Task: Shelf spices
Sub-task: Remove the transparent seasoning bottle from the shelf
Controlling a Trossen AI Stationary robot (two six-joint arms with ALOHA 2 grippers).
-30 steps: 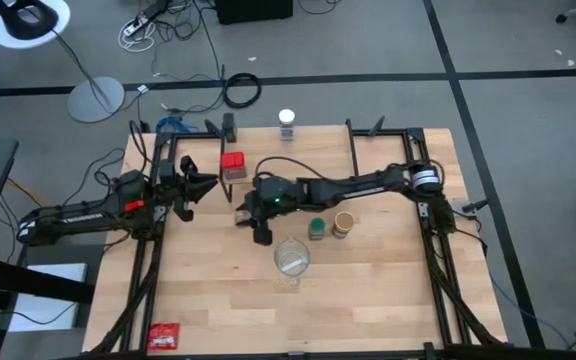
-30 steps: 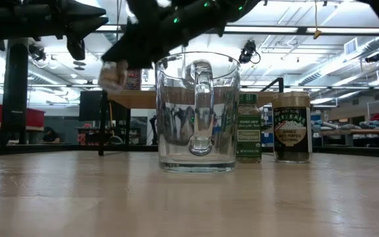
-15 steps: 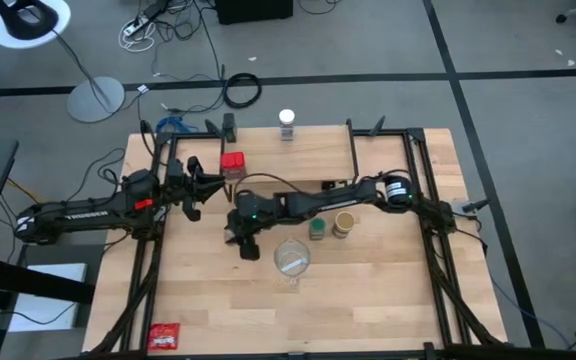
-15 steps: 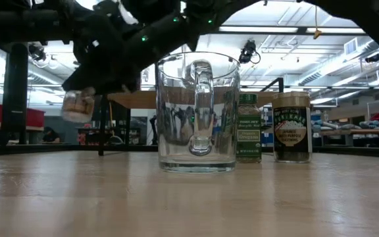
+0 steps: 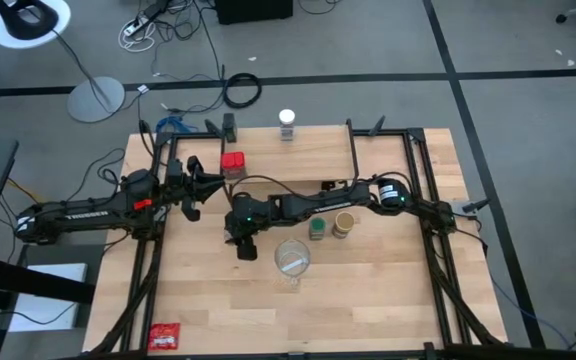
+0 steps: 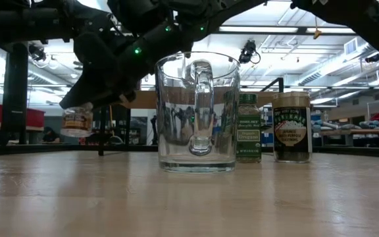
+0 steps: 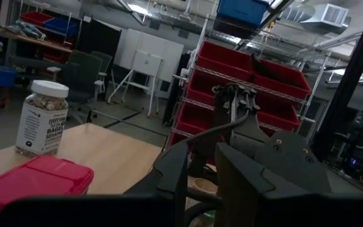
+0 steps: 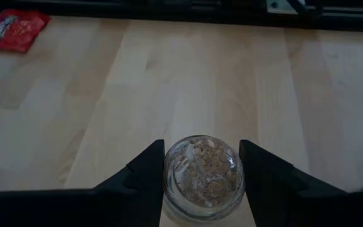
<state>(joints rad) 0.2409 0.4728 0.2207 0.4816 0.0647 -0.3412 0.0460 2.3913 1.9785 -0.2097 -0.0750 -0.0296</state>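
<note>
Fingers: your right gripper (image 8: 201,173) clamps the tiny brownish jar (image 8: 202,178) (held above the table (image 5: 388,280)).
Left gripper (image 7: 200,183): fingers close together, holding nothing, beside the red tin (image 5: 232,164).

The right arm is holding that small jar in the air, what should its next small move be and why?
Probably lower it a little more. The right end effector grips the small clear glass jar of brownish bits hanging above the wooden tabletop, left of the large clear glass pitcher, so nothing supports it yet.
</note>
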